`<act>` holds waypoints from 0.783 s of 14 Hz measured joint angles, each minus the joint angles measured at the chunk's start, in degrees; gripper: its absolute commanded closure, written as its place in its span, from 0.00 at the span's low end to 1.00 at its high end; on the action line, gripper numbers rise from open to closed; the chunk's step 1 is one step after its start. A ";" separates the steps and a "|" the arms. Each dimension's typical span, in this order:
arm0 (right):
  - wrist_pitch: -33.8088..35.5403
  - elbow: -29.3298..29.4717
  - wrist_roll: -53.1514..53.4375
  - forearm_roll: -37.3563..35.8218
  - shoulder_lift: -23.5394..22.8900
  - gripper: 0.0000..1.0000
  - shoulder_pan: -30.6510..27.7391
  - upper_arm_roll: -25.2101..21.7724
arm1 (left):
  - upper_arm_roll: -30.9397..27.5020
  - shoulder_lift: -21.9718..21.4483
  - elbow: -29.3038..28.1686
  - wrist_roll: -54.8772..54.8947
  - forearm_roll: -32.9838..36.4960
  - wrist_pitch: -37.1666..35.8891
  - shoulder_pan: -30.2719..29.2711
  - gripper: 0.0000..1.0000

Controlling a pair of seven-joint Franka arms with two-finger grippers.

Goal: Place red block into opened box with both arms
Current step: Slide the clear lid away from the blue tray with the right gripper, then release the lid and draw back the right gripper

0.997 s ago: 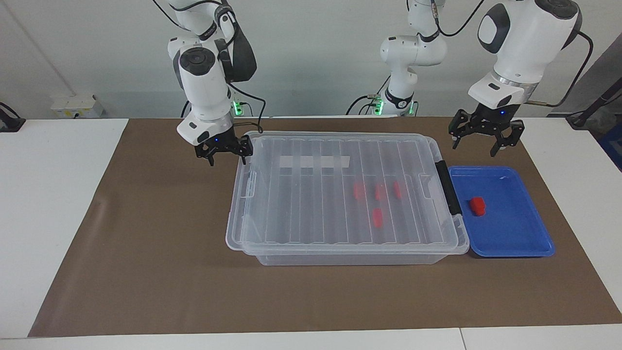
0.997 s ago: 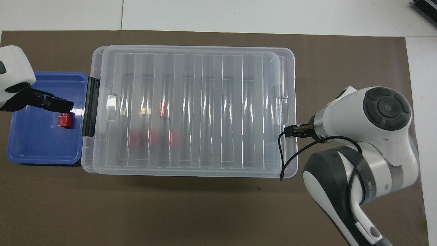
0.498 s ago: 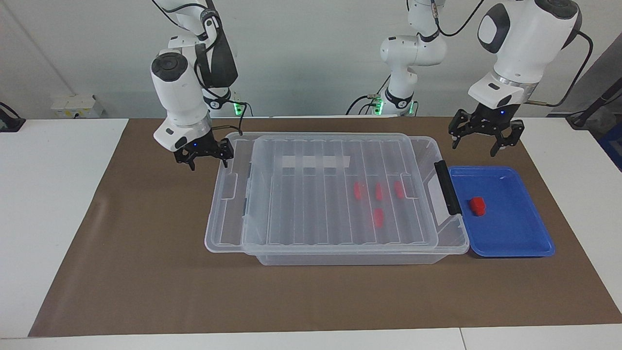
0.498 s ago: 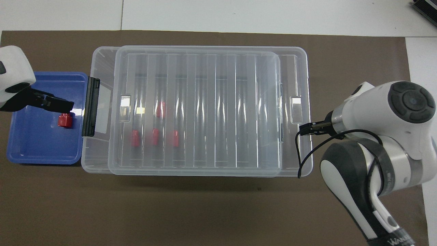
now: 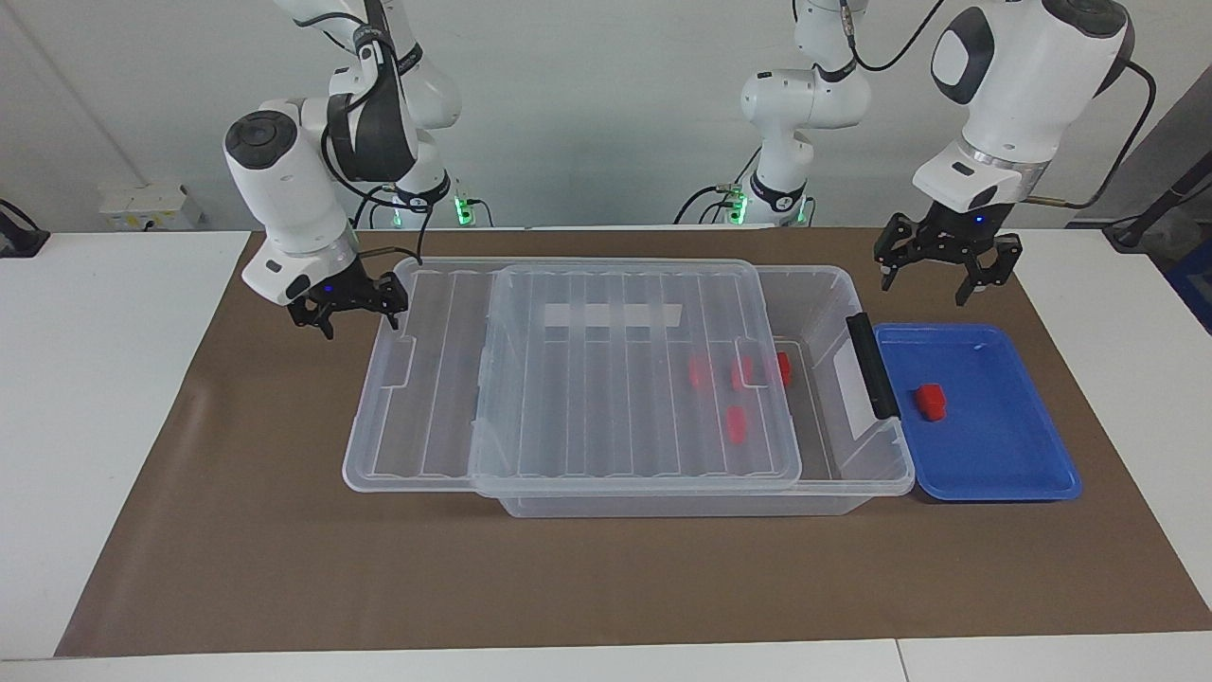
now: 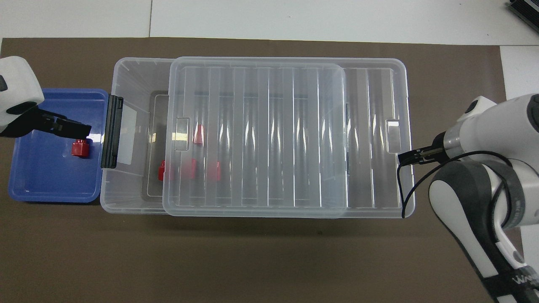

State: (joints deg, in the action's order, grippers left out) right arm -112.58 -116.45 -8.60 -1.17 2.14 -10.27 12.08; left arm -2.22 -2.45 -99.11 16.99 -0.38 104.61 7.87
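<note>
- The ribbed clear lid [image 5: 568, 374] has slid along the large transparent plastic box [image 5: 857, 474] toward the right arm's end, baring a strip of the box's interior beside its black clip handle [image 5: 872, 365]; the opening looks wide enough for a drop, though more travel would help
- Right gripper [image 5: 347, 301], at the lid's outer edge: jaws spread wide; whether they catch the rim, I cannot tell
- Left gripper [image 5: 947, 263], over the shallow blue tray [image 5: 1004, 474] beside the box: jaws wide, empty; the small red plastic block [image 5: 930, 401] lies in that tray; four like blocks [image 5: 737, 388] sit inside the box

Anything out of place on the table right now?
Only the lid: it sits shifted off the box toward the right arm's end, overhanging there, with the right tool at its edge. That looks deliberate. The left tool waits over the blue tray.
</note>
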 measured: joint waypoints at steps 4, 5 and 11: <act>0.70 0.00 -7.21 0.00 0.00 0.00 -3.42 -0.03 | 0.00 0.00 0.00 0.00 0.00 0.00 0.00 0.00; 0.80 0.00 -8.70 0.00 0.00 0.00 -4.10 -0.04 | 0.00 0.00 0.00 0.00 0.00 0.00 0.00 0.00; 1.73 0.00 -12.16 0.00 0.00 0.00 -5.76 -0.05 | 0.78 -0.01 0.01 0.01 0.00 0.03 0.08 0.00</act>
State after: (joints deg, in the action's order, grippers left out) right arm -110.85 -116.45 -20.76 -1.17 2.14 -16.03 12.03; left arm -1.44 -2.46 -99.10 17.00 -0.38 104.64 7.95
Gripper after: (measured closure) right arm 0.000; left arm 0.000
